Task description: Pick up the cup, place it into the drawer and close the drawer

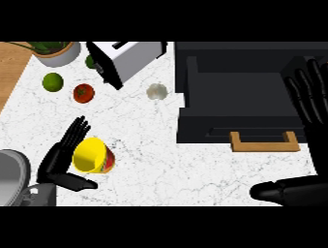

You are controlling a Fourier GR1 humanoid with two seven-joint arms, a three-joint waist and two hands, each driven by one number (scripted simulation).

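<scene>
The white marble surface [145,145] fills most of my view, with wood showing past its edges at 9 and 3 o'clock; the dark drawer [209,131] takes up the 2 o'clock quarter, pulled open, its wooden handle [264,143] on the near front face; my right hand [327,145] stands at 3 o'clock, over the drawer's right side, fingers straight and spread, pointing to 12, thumb stretched toward 9 along the bottom; it holds nothing.

The toaster [127,60] sits at 12 o'clock, turned at an angle, just left of the drawer; my grey left forearm [2,177] comes in at 8 o'clock; my left hand [58,162] is at 8 o'clock too, fingers straight and slanting toward 1, thumb stuck out toward 3; it is not closed on anything; the fingers lie right along the left side of the cup [91,155], and I cannot tell whether they touch it.

The plant pot [58,53] is at 11 o'clock, by the far edge; the cup is yellow with red on its outside, standing upright, its open mouth seen from above, on the surface at 8 o'clock, between my left fingers and thumb, well apart from the drawer; the tomato [84,93] is at 10 o'clock; the lime [52,81] is just beyond it, toward 10; the garlic [157,91] lies near 12, between toaster and drawer.
</scene>
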